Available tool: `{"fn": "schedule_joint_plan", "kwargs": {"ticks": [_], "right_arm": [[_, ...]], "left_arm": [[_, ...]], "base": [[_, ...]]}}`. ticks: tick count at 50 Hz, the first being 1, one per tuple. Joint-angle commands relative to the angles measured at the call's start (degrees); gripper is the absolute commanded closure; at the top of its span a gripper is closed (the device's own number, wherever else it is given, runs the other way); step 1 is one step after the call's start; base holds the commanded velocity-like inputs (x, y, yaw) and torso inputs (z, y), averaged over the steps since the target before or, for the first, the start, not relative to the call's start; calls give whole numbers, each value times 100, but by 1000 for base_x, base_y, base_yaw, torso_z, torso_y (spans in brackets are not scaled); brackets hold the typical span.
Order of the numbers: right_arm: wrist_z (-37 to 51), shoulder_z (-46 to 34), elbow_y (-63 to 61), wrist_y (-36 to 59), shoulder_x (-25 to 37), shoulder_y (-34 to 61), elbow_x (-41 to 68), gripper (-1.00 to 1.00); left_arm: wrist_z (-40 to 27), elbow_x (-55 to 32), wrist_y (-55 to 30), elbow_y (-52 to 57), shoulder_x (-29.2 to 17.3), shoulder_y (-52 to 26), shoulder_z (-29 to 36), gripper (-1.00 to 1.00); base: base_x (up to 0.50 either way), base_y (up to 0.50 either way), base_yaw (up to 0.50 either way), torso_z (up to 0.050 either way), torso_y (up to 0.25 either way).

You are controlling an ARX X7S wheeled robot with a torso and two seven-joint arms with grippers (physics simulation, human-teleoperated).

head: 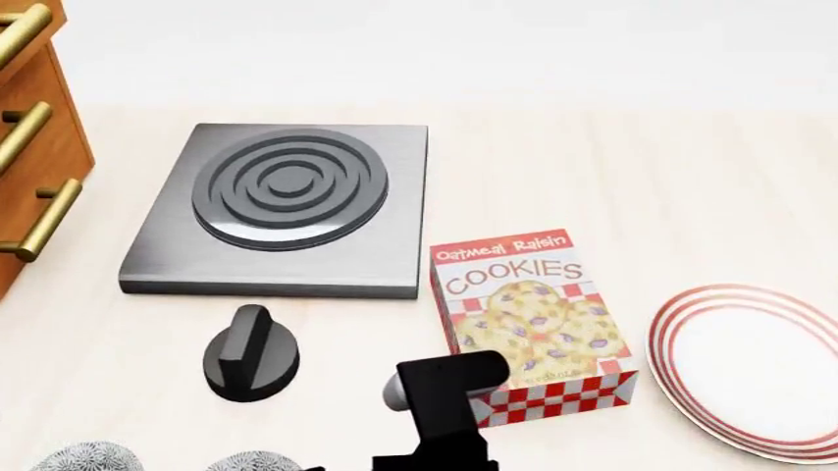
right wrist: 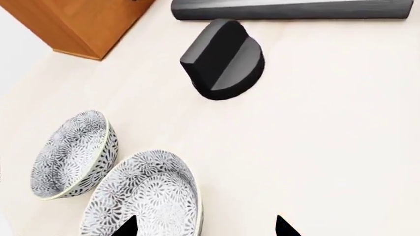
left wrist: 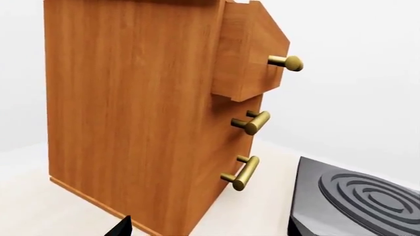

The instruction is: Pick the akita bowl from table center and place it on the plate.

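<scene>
Two identical speckled bowls sit side by side on the pale table. The akita bowl (right wrist: 147, 196) (head: 255, 461) is the one under my right gripper (right wrist: 206, 228). The gripper is open: one fingertip hangs over the bowl's inside and the other over bare table, with the rim between them. The other bowl (right wrist: 72, 155) (head: 78, 459) stands just beside it. The plate (head: 753, 368), white with red rings, lies at the table's right edge in the head view. My left gripper (left wrist: 206, 230) is open and empty, close to the wooden cabinet (left wrist: 137, 113).
A black knob (head: 251, 355) (right wrist: 223, 59) lies beyond the bowls. A grey burner slab (head: 288, 206) (left wrist: 361, 196) sits behind it. A cookie box (head: 531, 319) stands between knob and plate. The cabinet's brass handles (left wrist: 249, 123) stick out towards the slab. My right arm (head: 439, 397) crosses the front.
</scene>
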Motion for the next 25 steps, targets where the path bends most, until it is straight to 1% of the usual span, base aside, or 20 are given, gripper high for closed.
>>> {"fn": "schedule_joint_plan", "kwargs": {"ticks": [1,25], "right_arm": [[-151,-156,258,-96,-28,115,-84,-100],[-552,-634,999,-302,-179,434,-365,-100]], "left_arm": [[-12,-35,-12,31,-15,11,30,-100],[-51,-148,27,7,-32,57,-17,-100]], "base": [[0,0,0,0,0],[0,0,0,0,0]]}}
